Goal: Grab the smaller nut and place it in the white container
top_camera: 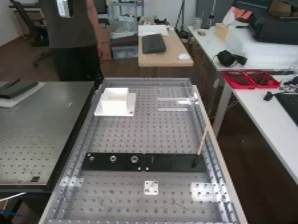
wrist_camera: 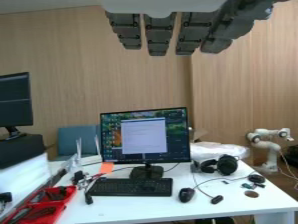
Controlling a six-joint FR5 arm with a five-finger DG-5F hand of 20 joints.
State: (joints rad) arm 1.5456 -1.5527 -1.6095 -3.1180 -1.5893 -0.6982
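The smaller nut, a small round metal part [top_camera: 91, 158], stands on the flat black bar [top_camera: 174, 162] near the bar's left end in the high view. Beside it on the bar are the larger round metal nut [top_camera: 113, 159] and then the round metal bearing [top_camera: 134, 159]. The white box-shaped container [top_camera: 116, 95] is beyond the bar's left part, well apart from it, on a flat white plate [top_camera: 126, 112]. A thin, light wooden stick [top_camera: 203, 139] stands tilted by the bar's right end, and a small white square plate with holes [top_camera: 151, 184] lies on the bar's near side. In the wrist view the dark grey robot hand [wrist_camera: 159, 36] has its fingers straight and slightly spread, with nothing between them.
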